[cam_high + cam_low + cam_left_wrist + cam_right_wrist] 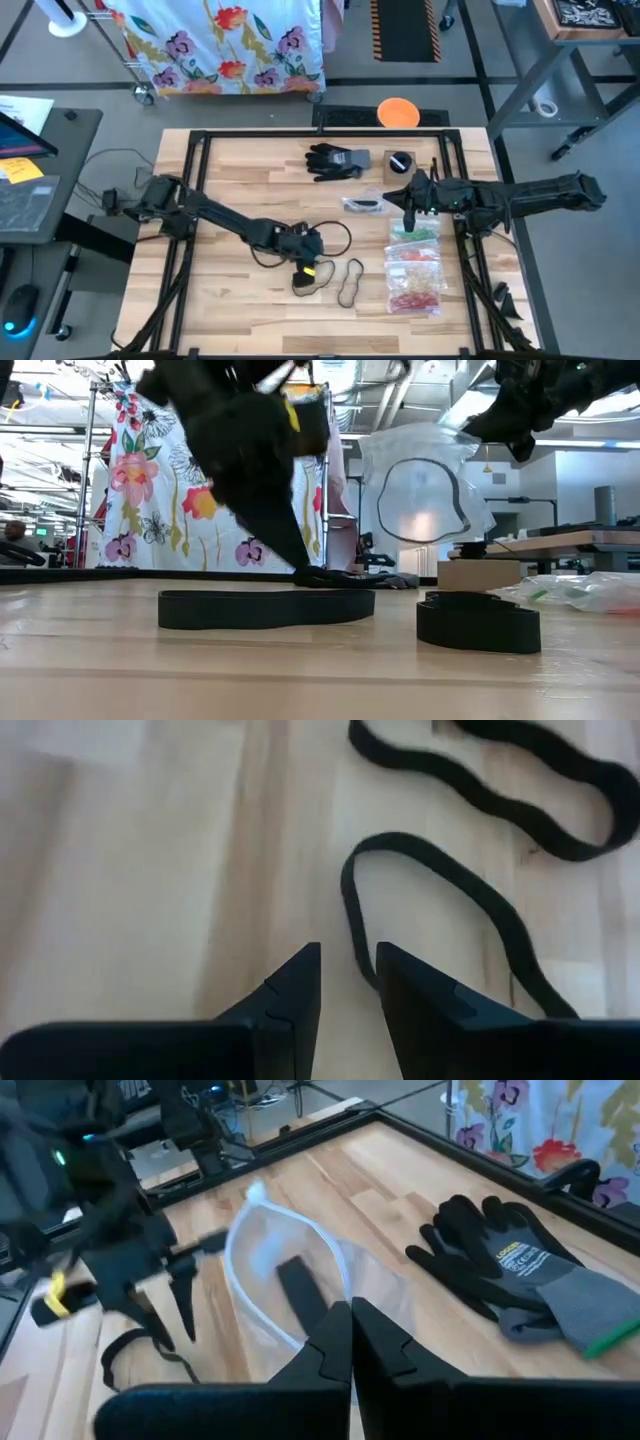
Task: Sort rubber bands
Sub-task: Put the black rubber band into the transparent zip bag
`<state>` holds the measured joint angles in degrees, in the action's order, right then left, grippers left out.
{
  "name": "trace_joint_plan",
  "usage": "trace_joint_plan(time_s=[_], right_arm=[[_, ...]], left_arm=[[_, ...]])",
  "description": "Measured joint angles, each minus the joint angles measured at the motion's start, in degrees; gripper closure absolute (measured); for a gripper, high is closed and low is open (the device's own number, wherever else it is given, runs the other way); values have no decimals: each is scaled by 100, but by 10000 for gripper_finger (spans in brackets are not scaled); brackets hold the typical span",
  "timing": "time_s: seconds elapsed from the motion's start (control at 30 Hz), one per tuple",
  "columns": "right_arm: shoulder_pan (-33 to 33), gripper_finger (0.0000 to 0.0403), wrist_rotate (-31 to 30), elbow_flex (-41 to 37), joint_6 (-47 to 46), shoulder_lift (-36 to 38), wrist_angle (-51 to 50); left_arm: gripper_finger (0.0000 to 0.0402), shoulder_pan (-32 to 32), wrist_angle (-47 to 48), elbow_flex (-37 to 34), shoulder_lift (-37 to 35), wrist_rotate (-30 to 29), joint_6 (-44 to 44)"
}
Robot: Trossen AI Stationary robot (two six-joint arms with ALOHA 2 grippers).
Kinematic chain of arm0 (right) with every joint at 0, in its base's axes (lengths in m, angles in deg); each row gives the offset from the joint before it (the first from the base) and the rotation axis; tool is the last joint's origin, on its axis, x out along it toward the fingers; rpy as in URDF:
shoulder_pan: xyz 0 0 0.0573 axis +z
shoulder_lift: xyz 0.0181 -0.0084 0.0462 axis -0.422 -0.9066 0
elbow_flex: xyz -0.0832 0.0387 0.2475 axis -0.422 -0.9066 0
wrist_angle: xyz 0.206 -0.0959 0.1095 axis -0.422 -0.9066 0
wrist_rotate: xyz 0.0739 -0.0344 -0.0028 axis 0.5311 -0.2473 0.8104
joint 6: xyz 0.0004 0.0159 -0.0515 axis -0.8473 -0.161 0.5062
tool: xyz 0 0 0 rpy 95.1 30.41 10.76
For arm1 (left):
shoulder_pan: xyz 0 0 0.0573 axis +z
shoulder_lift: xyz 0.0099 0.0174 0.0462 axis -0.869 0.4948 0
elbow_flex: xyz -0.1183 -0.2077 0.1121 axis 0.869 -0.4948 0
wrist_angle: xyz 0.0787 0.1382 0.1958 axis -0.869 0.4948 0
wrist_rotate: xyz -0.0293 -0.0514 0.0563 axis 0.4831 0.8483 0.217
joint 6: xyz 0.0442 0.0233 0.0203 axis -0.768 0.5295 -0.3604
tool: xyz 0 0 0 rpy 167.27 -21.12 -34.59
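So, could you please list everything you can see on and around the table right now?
Loose black rubber bands: two, black, on the wooden table by the left gripper.
Held clear plastic bag: one, a black band inside, lifted.
Filled clear bags: apparently three, green, orange and red bands, table's right side.
Knitted work glove: one, black and grey, far side.
Small black object: one, beside the glove.
Round disc: one, orange, beyond the table.
Floral cloth: one, multicoloured, behind the table.
Left gripper: open, over a loose band.
Right gripper: shut on the held bag.
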<state>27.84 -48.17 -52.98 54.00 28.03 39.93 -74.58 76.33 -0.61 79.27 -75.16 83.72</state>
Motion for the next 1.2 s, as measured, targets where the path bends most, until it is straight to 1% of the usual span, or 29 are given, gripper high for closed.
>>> trace_joint_plan(time_s=[0.13, 0.23, 0.27, 0.33, 0.4, 0.47, 0.53, 0.57, 0.67, 0.8, 0.9, 0.97, 1.03, 1.1, 1.17, 1.2], right_arm=[[0, 403, 0, 2, 72, 2, 0], [-29, 403, 2, 5, 148, 8, 58], [-47, 403, 2, 7, 150, 9, 65], [-98, 403, 2, 9, 154, 9, 61], [-154, 403, 2, 9, 165, 9, 46], [-197, 403, 2, 9, 165, 9, 48], [-228, 403, 2, 9, 165, 9, 48], [-230, 403, 2, 9, 165, 9, 38], [-229, 403, 2, 9, 162, -1, 27], [-174, 403, 4, 10, 77, -166, 26], [-197, 403, 71, 12, 37, -470, 75], [-272, 403, 245, 69, -10, -714, 70], [-327, 403, 427, 148, -10, -974, 54], [-352, 403, 463, 227, -12, -1222, 69], [-350, 403, 466, 311, -12, -1456, 108], [-346, 403, 466, 332, -12, -1568, 119]], left_arm=[[306, -89, -514, 0, 482, 136, 165], [306, -103, -846, 22, 673, 360, 93], [306, -96, -869, 26, 709, 351, 96], [307, -34, -746, 36, 712, 379, 181], [317, 31, -445, 57, 696, 402, 287], [343, 80, -60, 113, 636, 375, 332], [382, 90, 117, 196, 568, 343, 287], [391, 90, 196, 259, 567, 297, 215], [395, 36, 504, 536, 547, 146, -125], [398, -52, 1185, 1276, 380, 25, -630], [399, -159, 1594, 1893, 266, -356, -1128], [399, -250, 1574, 2254, 175, -1010, -1640], [399, -295, 1388, 2613, 111, -1787, -2144], [399, -292, 1328, 2994, 106, -2361, -2585], [399, -252, 1314, 3321, 123, -2660, -2954], [399, -217, 1257, 3458, 124, -2696, -3090]])
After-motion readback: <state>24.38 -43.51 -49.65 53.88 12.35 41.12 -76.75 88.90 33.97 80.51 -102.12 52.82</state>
